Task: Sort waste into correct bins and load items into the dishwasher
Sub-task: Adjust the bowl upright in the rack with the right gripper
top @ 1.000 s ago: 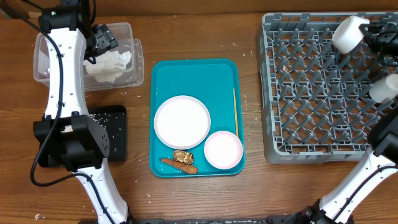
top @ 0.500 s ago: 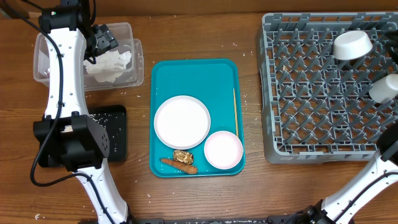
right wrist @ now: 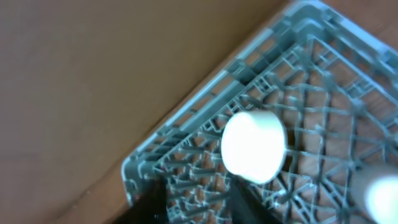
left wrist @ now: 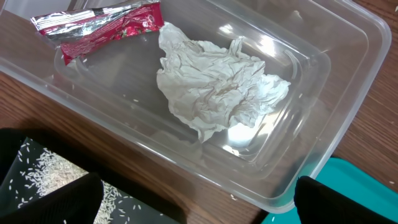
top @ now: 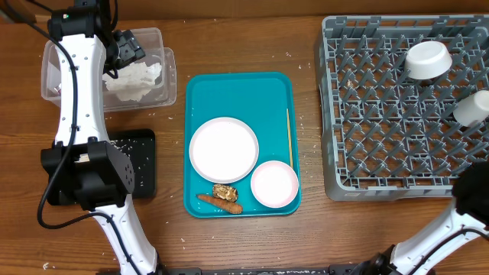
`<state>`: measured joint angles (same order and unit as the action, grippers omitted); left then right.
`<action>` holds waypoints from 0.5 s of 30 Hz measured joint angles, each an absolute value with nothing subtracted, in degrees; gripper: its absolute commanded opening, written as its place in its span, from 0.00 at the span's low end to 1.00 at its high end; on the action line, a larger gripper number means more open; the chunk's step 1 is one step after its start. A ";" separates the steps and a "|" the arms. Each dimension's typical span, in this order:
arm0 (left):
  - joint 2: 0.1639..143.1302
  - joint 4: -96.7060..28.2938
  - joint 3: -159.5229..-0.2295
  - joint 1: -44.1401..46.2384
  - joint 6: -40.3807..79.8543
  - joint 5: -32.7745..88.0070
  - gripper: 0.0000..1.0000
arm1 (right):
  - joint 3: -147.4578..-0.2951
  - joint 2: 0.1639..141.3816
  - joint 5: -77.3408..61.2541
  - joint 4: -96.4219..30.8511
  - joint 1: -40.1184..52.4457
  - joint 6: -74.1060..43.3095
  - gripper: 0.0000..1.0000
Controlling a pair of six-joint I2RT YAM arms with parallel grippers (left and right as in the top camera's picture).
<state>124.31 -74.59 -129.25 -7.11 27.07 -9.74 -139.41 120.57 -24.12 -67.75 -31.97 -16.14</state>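
Black fingers of the left gripper (left wrist: 196, 193) are standing spread to full width with nothing between them, hovering over the clear rectangular plastic tub (left wrist: 93, 109). Inside it a crumpled white napkin (left wrist: 217, 87) is lying near the middle and a small red wrapper (left wrist: 99, 28) is lying along one end wall. The tub is sitting on the left-arm side of the teal tray (top: 237, 95), by its far end. The flat black rectangular tray (top: 145, 182) is sitting on the same side, by the near end, with white rice grains (left wrist: 40, 171) lying scattered on it.

Fingers of the right gripper (right wrist: 198, 202) are showing as blurred dark shapes above a corner of the large grey plastic square dish rack (top: 382, 164). They are standing part way apart, with only the rack showing between them, and are gripping nothing. The rack is sitting on the right-arm side of the teal tray. A white bowl (top: 426, 59) and a small white cup (top: 474, 108) are resting in it, along the side farthest from the teal tray.

On the teal tray a large white plate (top: 224, 148) is lying at the middle and a smaller white plate (top: 274, 184) is lying in the near right-arm corner. A brown food lump (top: 224, 191) and a small orange carrot piece (top: 220, 202) are lying just beside each other at the near edge.
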 measured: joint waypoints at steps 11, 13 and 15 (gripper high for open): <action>124.31 -74.56 -129.25 -7.11 27.09 -9.74 1.00 | -137.51 128.68 -6.74 -63.16 -18.24 -15.14 0.04; 124.31 -74.54 -129.25 -7.11 27.09 -9.74 1.00 | -137.21 131.48 -5.54 -62.70 -18.04 -15.20 0.04; 124.31 -74.61 -129.25 -7.11 27.09 -9.74 1.00 | -136.88 134.04 -4.45 -62.57 -18.24 -15.44 0.04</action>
<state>124.31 -74.61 -129.25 -7.11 27.09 -9.74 -136.88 134.04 -4.45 -62.57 -18.24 -15.44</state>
